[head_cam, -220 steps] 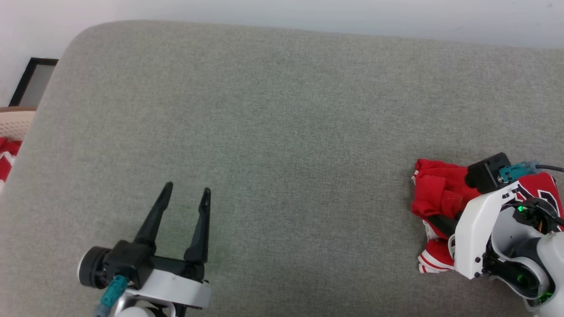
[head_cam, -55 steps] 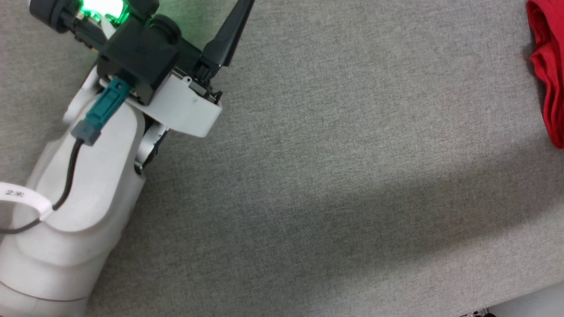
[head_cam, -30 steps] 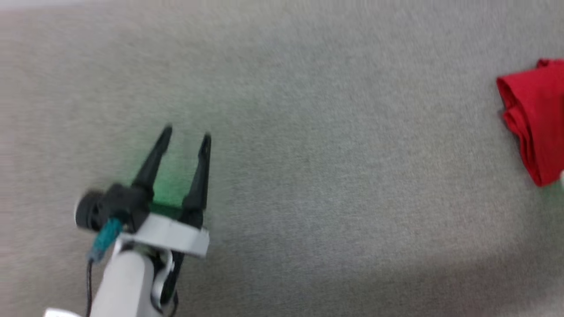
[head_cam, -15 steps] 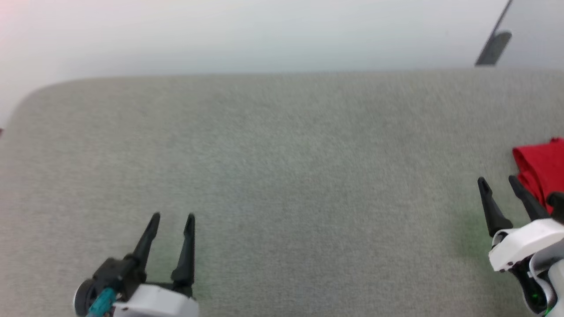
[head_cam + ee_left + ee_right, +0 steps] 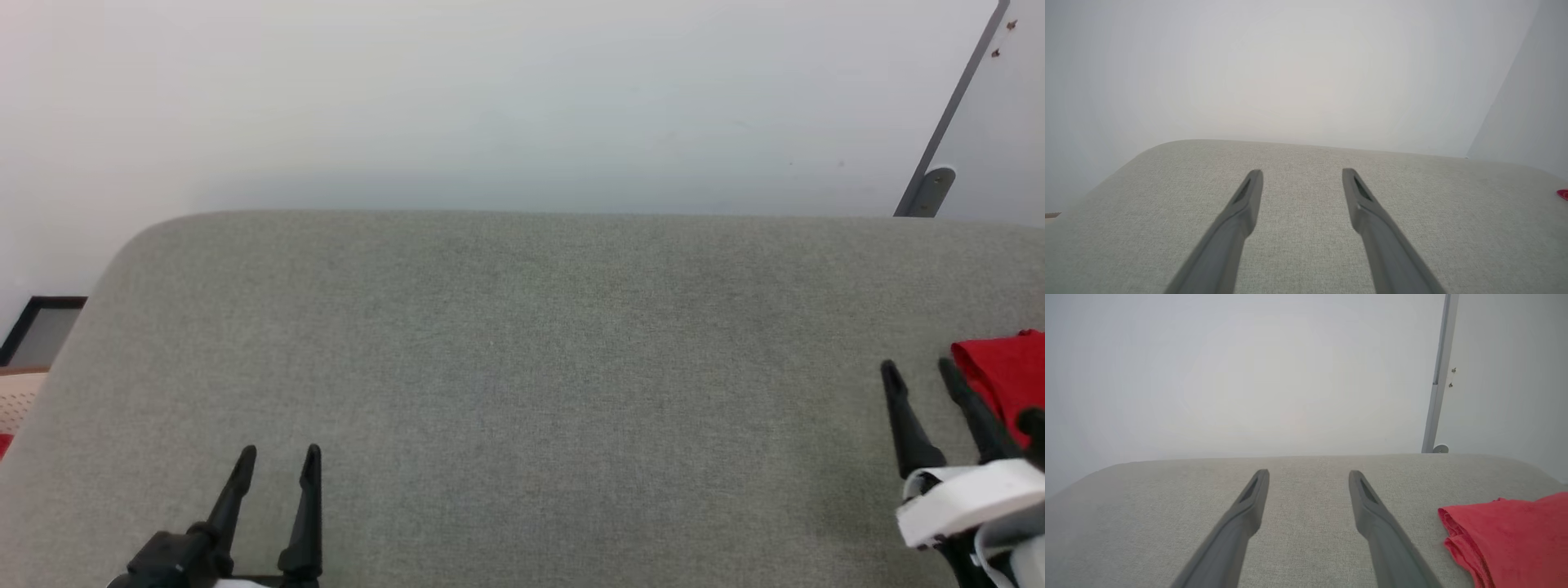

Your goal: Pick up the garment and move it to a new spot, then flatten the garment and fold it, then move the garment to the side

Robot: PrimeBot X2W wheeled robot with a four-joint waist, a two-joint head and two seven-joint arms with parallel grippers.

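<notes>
Both jaws spread; garment (image 5: pixel 1506 531) beside right jaws.

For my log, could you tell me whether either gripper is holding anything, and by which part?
Nothing is held. The left gripper and right gripper are open and empty; the garment lies on the grey surface beside the right one.

I see the garment (image 5: pixel 1008 377) as a folded packet of soft red cloth, with folds stacked along its left edge. It lies on the grey table (image 5: pixel 522 367) at my far right, partly cut off by the picture's edge.
</notes>
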